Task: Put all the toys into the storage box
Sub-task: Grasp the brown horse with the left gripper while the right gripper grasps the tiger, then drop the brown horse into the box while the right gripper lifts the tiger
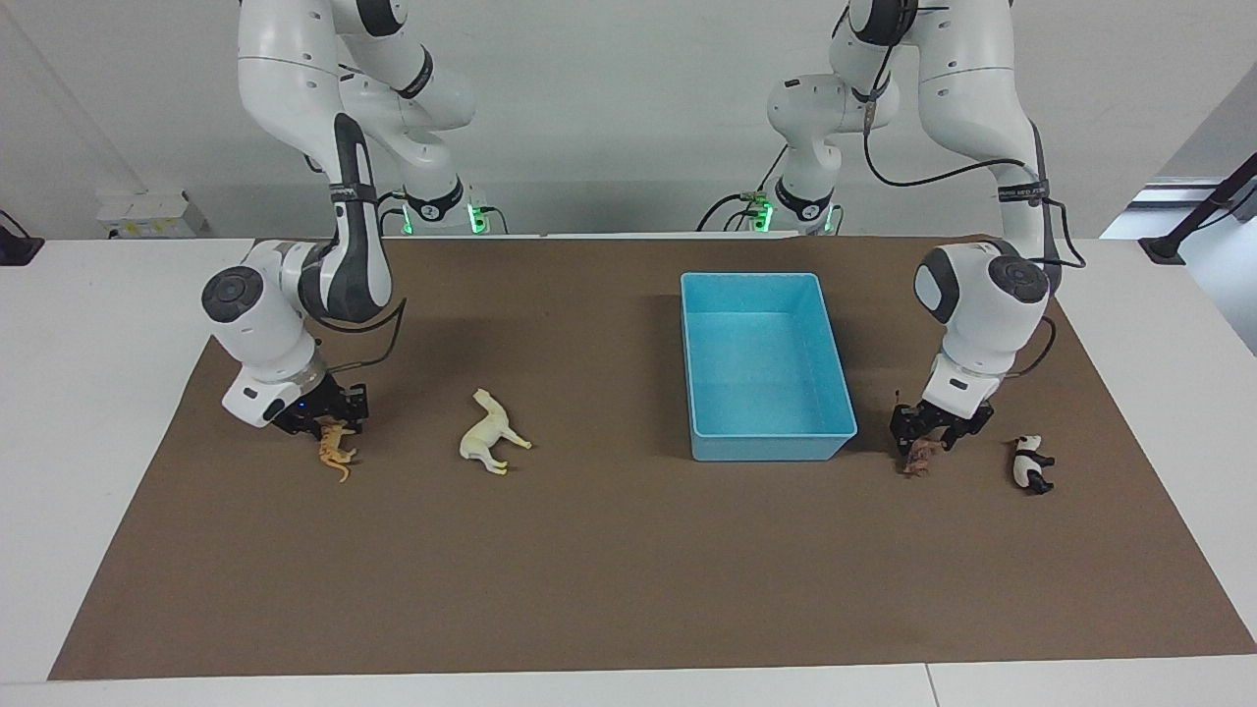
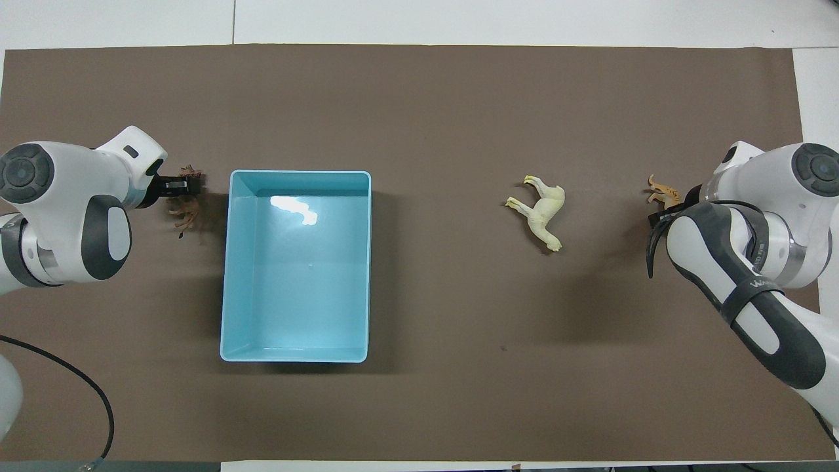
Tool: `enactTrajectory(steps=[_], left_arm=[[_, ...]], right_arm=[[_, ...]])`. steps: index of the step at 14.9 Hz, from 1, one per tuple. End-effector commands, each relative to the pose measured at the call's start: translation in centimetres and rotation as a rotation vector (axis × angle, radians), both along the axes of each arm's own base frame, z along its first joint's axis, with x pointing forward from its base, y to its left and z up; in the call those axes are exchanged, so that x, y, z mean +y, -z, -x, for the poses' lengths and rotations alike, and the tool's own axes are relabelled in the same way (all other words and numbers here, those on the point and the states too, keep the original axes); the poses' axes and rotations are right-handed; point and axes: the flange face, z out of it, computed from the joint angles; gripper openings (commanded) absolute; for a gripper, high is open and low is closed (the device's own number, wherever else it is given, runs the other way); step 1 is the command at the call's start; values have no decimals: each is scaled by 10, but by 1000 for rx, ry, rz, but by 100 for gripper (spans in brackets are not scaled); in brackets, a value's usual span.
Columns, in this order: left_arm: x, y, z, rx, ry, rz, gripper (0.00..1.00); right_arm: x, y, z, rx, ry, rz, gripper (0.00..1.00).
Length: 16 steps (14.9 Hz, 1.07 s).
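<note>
Starting with the storage box [image 1: 769, 444] [image 2: 227, 262]: light blue, low-walled, lying on the brown mat [image 1: 628, 579] toward the left arm's end of the table [image 1: 88, 412], closer to the robots' edge than to the edge away from them, long axis running from the one edge toward the other, open side up. All four toys outside it. Just off the box's corner farther from the robots, toward the left arm's end, the brown lion [image 1: 920, 458] [image 2: 183, 210], pinched at its upper part by the left gripper [image 1: 926, 438] [image 2: 178, 185], fingers pressed in on it, body hanging below them with its long axis roughly along the box's long wall; impossible to say whether clear of the mat. Closer still to the end edge at the left arm's side, well apart from the box, the black-and-white panda [image 1: 1031, 463], loose on the mat, hidden under the arm in the overhead view. Toward the right arm's end, about level with the box's farther wall, the cream-yellow horse [image 1: 491, 434] [image 2: 541, 213], flat on its side, long axis slanted, head toward the robots' edge, legs stretched toward the box. Nearest the end edge at the right arm's side, the orange tiger [image 1: 336, 450] [image 2: 661, 191], held from above by the right gripper [image 1: 329, 420], fingers closed around its back, body drooping toward the edge away from the robots.
</note>
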Motion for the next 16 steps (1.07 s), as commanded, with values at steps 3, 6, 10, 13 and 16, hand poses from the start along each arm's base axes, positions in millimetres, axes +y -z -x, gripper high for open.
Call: enactTrajectory(steps=[3,6,10,13,16], left_arm=[[0,-66,-30,35,-17,-13,0],[-18,-147,-41,69,-54,-8,0],[-110,-215,-7,89,-103,9,0],[-204,-206,45,167,-168,-5,0],[-223,-190,74,198,-135,-27,100]], right_arm=[[1,-20,-11,-11,2,-20,0],[3,-74,-26,-4,32,-32,0],[3,-164,-26,-3,64,-35,0],[5,-236,-13,37,89,-39,0],[6,-283,8,39,82,-9,0]])
